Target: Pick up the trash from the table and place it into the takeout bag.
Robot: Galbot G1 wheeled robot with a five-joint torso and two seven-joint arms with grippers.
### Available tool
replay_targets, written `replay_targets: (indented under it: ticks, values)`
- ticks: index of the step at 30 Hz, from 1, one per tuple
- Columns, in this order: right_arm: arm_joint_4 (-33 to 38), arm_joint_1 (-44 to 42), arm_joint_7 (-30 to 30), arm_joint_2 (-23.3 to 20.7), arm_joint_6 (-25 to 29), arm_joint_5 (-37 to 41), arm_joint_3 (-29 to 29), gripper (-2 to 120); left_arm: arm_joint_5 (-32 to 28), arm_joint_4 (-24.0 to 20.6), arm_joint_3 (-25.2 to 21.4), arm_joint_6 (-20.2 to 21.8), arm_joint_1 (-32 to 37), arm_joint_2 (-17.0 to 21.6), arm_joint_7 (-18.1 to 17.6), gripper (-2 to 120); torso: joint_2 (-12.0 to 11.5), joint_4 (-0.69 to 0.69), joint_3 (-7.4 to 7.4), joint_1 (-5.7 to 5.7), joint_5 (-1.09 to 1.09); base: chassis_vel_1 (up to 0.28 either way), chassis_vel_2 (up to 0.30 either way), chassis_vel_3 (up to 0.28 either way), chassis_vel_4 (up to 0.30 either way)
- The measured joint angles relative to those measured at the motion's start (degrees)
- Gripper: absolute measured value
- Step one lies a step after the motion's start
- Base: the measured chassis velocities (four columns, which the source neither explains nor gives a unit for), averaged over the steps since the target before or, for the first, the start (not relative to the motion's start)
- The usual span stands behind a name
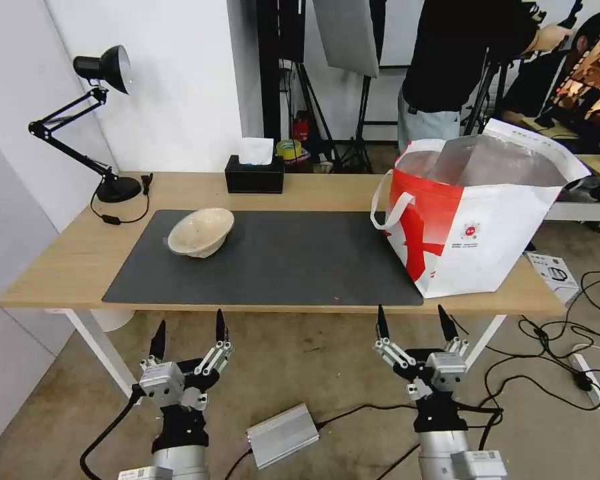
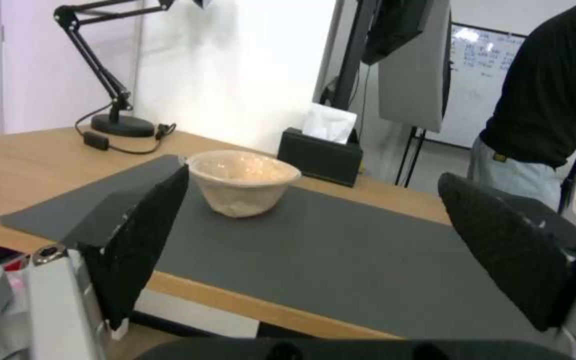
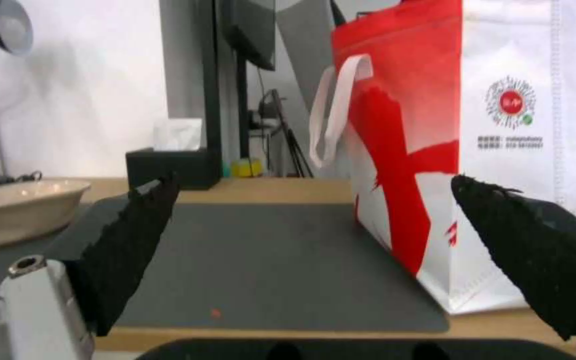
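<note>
On the surface (image 1: pixel 67 260) the beige pulp bowl (image 1: pixel 201 231) sits at ten o'clock, takeout bag (image 1: pixel 487 220) at two. Left pincer (image 1: pixel 187 335) and right pincer (image 1: pixel 413 319) hang wide, empty; next probably a left reach for the bowl.

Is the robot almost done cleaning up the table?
Nearly, it seems. Just one piece of trash, the beige bowl, sits on the grey mat. The takeout bag stands open at the table's right end. The left claw and right claw are open and empty, in front of the table's front edge.
</note>
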Motion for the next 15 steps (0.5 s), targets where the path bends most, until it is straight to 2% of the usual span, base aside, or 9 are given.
replay_targets:
  ticks: [9, 15]
  values:
    - [-1.9, 0.7, -0.5, 0.3, -0.1, -2.0, -0.4, 100, -0.1, 0.4, -0.1, 0.1, -0.3, 0.0, 0.0, 100, 0.0, 0.0, 0.0, 0.0, 0.0, 0.0, 0.0, 0.0, 0.0]
    - [-2.0, 1.7, 0.4, -0.4, -2.5, -3.0, 0.0, 100, -0.2, 0.5, -0.3, 0.1, -0.5, 0.0, 0.0, 100, 0.0, 0.0, 0.0, 0.0, 0.0, 0.0, 0.0, 0.0, 0.0]
